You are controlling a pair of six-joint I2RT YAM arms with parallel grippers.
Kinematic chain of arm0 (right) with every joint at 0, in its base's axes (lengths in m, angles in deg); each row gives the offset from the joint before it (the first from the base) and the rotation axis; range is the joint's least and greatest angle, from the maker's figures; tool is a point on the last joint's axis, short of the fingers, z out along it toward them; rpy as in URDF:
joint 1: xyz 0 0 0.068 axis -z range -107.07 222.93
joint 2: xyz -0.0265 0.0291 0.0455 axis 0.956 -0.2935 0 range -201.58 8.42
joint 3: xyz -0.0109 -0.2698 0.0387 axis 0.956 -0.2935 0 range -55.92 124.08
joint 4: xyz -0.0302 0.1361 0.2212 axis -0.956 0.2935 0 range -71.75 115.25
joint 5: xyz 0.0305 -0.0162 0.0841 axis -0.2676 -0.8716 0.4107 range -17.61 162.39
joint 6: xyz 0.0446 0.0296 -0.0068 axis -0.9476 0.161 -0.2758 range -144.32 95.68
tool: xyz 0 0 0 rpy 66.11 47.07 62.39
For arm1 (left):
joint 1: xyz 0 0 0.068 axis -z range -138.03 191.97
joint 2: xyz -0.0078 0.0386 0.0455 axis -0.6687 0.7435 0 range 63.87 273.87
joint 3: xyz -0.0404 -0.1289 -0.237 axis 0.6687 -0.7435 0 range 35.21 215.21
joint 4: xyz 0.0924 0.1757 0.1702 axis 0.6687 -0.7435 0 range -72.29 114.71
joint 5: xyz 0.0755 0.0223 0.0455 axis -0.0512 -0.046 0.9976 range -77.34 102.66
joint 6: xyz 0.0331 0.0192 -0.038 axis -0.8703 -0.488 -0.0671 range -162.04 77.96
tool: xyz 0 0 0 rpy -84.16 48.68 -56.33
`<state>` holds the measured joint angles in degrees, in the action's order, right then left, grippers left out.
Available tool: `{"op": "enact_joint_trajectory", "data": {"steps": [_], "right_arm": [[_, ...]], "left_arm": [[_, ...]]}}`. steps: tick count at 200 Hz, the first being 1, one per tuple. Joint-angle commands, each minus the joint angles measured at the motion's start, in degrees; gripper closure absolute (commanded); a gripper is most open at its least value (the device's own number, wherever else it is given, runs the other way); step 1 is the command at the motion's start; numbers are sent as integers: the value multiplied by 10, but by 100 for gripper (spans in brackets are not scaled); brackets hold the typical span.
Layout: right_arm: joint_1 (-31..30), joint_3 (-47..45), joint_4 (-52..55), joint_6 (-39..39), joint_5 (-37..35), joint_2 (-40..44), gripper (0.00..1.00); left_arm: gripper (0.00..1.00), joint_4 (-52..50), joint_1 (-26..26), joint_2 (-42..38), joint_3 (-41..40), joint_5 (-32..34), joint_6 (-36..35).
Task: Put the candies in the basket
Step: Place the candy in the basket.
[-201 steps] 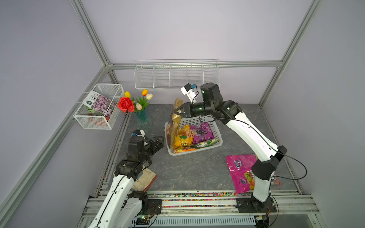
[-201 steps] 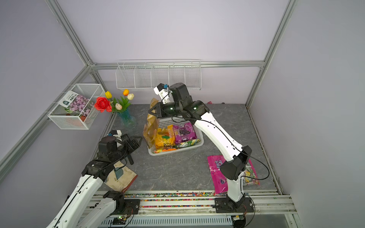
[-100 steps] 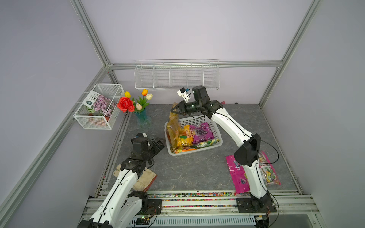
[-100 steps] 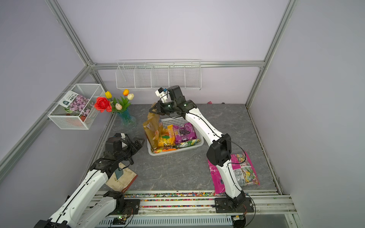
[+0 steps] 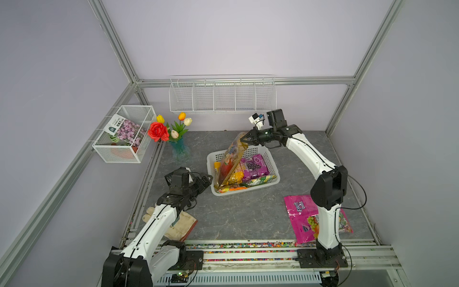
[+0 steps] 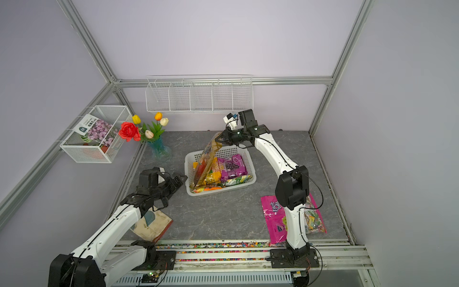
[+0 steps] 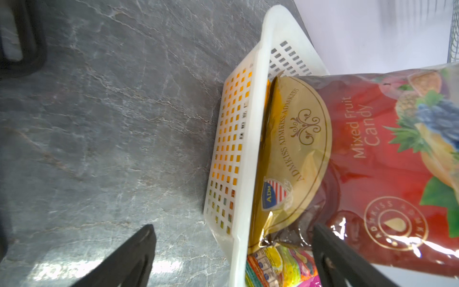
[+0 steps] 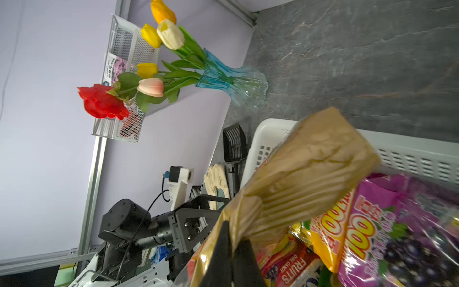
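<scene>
The white basket [image 5: 210,159] sits mid-table and holds a purple grape bag [image 5: 254,167], a yellow bag and small candies. A large gold-and-red candy bag [image 5: 229,164] stands tilted in the basket's left side, its bottom at the front left corner. My right gripper [image 5: 244,139] is shut on its top corner; the right wrist view shows the gripper [image 8: 232,238] pinching the gold foil [image 8: 310,169]. My left gripper [image 5: 207,180] hangs open just left of the basket, apart from the bag [image 7: 347,154]. A pink candy bag [image 5: 300,216] lies on the table at front right.
A blue vase of flowers [image 5: 178,146] stands at the back left. A wire mesh box [image 5: 124,139] hangs on the left wall and a wire rack [image 5: 222,97] on the back wall. A glove [image 5: 185,223] lies under the left arm. A clear candy bag [image 5: 345,223] lies beside the pink one.
My right gripper has carried the bag's top to the right, so the bag now leans over the basket. The left gripper has edged a little toward the basket.
</scene>
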<state>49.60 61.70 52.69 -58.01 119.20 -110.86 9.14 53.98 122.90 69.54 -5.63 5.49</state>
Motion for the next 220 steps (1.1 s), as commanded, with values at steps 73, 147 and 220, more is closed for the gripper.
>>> {"op": "enact_joint_trajectory", "data": {"steps": [73, 147, 220], "right_arm": [[-43, 98, -38, -24, 91, -21, 100], [-121, 277, -156, -148, 91, -119, 100], [-137, 254, -466, -345, 100, -131, 100]], "left_arm": [[0, -68, -3, -16, 67, -9, -84], [0, -120, -8, -66, 92, 16, -84], [0, -119, -8, -96, 104, 18, -85]]}}
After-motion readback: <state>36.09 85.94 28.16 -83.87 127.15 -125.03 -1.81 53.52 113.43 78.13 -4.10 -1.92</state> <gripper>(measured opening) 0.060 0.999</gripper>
